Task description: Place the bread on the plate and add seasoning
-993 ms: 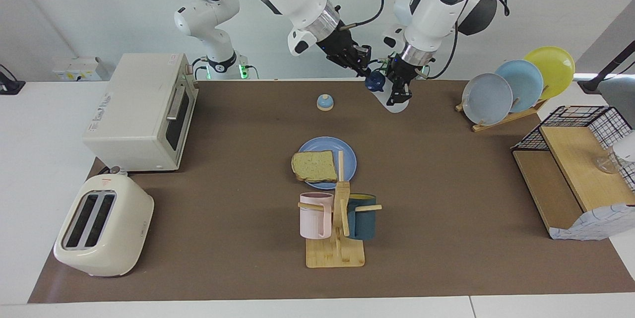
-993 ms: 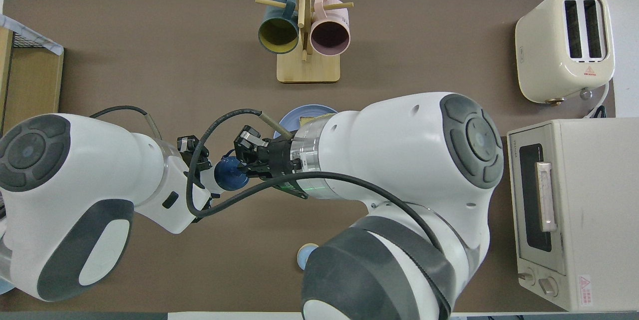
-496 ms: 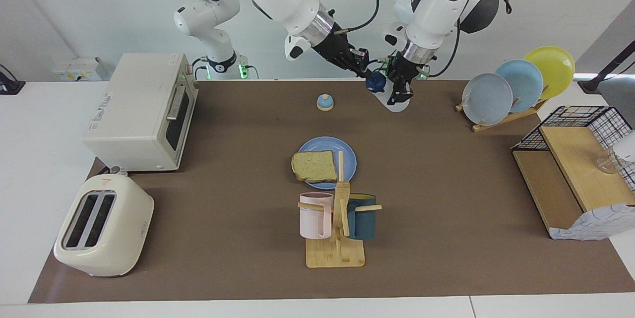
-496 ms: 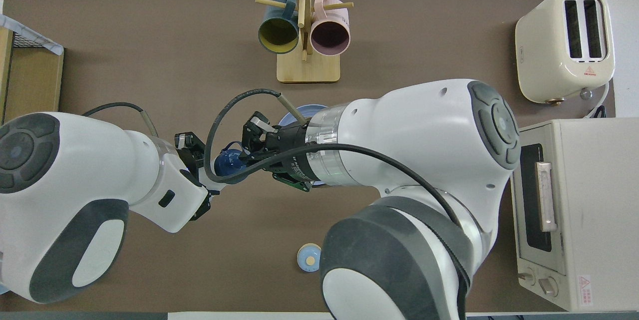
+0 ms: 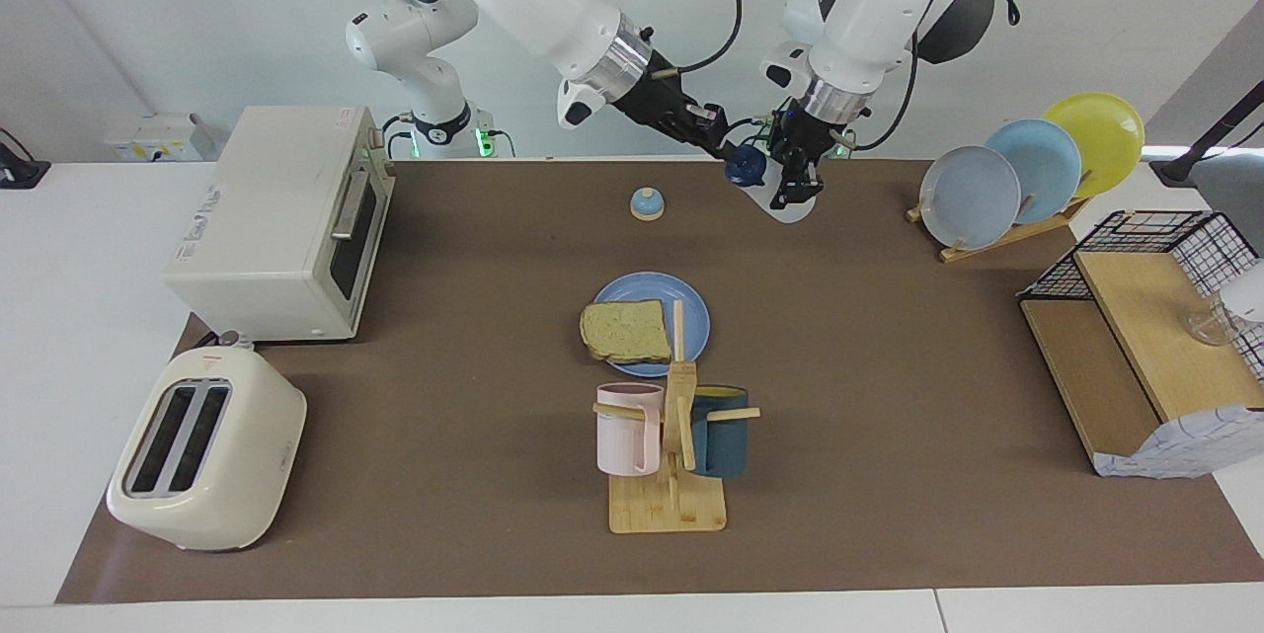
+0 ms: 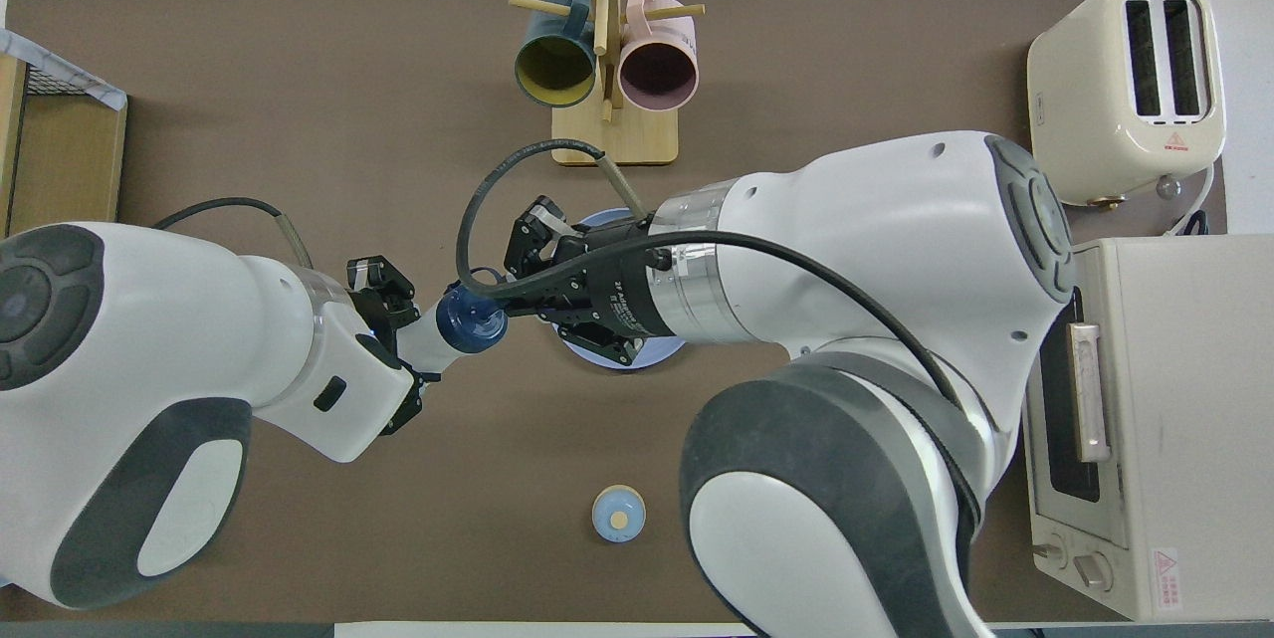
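Note:
The bread (image 5: 624, 330) lies flat on the blue plate (image 5: 693, 309) mid-table, beside the mug tree and nearer to the robots than it. In the overhead view only the plate's rim (image 6: 619, 365) shows under the right arm. The seasoning bottle (image 5: 787, 207) hangs tilted in the air, over the middle of the table. My left gripper (image 5: 796, 183) is shut on its white body. Its navy cap (image 6: 471, 319) points at my right gripper (image 5: 728, 148), which is shut with its fingertips against the cap. Whether they pinch it is unclear.
A small blue-domed bell (image 5: 647, 203) sits near the robots. The mug tree (image 5: 671, 435) holds a pink and a teal mug. A toaster oven (image 5: 281, 218) and a toaster (image 5: 202, 445) stand at the right arm's end. A plate rack (image 5: 1027, 169) and a wire shelf (image 5: 1145, 317) stand at the left arm's end.
The right arm's wrist has swung a little toward its own end, its fingertips staying at the cap. The bottle and both grippers have drifted slightly toward the plate.

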Robot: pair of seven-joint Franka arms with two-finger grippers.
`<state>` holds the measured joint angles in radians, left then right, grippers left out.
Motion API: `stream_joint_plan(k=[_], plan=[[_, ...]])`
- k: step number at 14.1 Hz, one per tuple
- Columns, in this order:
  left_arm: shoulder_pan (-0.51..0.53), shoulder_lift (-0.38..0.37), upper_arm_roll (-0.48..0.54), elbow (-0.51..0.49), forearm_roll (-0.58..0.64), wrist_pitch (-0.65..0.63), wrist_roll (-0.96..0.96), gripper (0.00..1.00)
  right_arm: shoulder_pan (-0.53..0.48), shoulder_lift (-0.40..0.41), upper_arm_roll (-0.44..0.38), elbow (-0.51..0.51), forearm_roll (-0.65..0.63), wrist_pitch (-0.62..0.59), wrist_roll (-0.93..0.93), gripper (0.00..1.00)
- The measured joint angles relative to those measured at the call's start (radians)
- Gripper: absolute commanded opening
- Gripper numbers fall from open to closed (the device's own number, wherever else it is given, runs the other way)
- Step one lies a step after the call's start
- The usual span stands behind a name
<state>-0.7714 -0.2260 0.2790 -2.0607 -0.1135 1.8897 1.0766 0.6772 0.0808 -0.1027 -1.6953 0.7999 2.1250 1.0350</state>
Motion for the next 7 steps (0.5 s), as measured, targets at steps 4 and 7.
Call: stream_joint_plan(k=[4,7], plan=[[0.0,0.0,0.001,-0.008,0.002,-0.015,0.004,0.0,-0.031,-0.001,-0.002,0.003,0.024,0.033,0.0,0.0],[-0.004,-0.001,-0.005,-0.015,0.002,-0.017,0.006,0.0,-0.055,-0.001,-0.003,0.004,0.028,0.04,-0.001,0.0]])
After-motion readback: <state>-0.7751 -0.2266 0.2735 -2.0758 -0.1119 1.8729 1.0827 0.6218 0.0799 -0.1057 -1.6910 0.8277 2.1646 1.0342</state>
